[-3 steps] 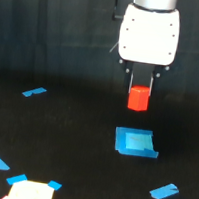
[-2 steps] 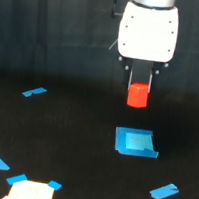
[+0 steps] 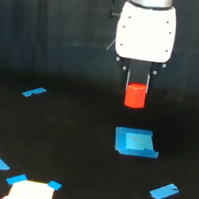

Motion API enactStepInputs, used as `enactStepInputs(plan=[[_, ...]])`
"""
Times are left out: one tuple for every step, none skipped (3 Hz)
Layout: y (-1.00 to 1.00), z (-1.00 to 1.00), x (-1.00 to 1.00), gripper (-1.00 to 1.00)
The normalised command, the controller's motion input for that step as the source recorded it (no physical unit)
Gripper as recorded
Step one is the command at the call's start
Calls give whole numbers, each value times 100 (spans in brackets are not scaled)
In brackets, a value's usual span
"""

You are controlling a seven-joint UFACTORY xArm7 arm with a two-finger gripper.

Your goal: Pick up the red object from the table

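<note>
The red object (image 3: pixel 135 95) hangs clamped between the gripper's (image 3: pixel 136 92) narrow fingers, clear above the table (image 3: pixel 72 139), with a flat blue tray (image 3: pixel 134 142) lying below it, nothing seen inside, and blue tape strips (image 3: pixel 34 92) scattered well apart.

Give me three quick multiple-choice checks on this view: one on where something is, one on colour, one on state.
1. Where is the red object?
A. lying on the table
B. up between the hand's fingers
C. inside the tray

2. What colour is the tray?
A. blue
B. green
C. white

3. The hand is:
A. open, holding nothing
B. out of view
C. shut on the red object

Answers: 1 B, it hangs above the table between the fingers. 2 A, the square tray below it is blue. 3 C, both fingers flank and hold the block aloft.
</note>
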Motion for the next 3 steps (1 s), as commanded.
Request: enactStepInputs(plan=[[29, 30, -22, -100], [-14, 76, -47, -100], [-100, 27, -44, -100]])
